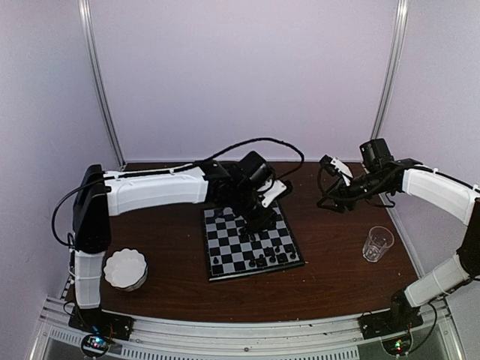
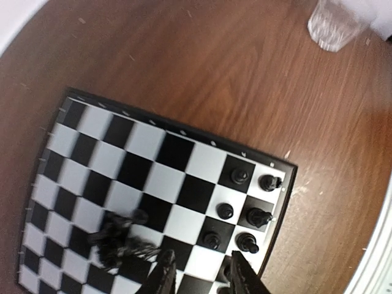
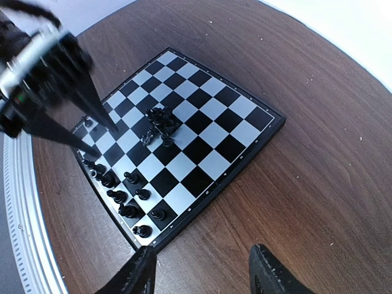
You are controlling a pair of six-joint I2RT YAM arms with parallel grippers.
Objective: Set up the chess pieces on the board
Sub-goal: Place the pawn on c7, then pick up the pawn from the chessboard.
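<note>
— where's the left gripper (image 2: 201, 262)?
— over the chessboard (image 2: 165, 181), jaws apart, gripping nothing. a heap of tumbled black chess pieces (image 2: 116, 240) lies just left of its fingertips, six standing pieces (image 2: 247, 243) just ahead and right.
— and the right gripper (image 3: 202, 251)?
— jaws apart too, above the wooden table (image 3: 318, 153), the board ahead of them.

1 board (image 1: 221, 244), 1 glass (image 1: 377, 244), 1 dish (image 1: 125, 268), approx 10 upright pcs (image 3: 128, 210), 1 heap (image 3: 160, 120) uncounted
</note>
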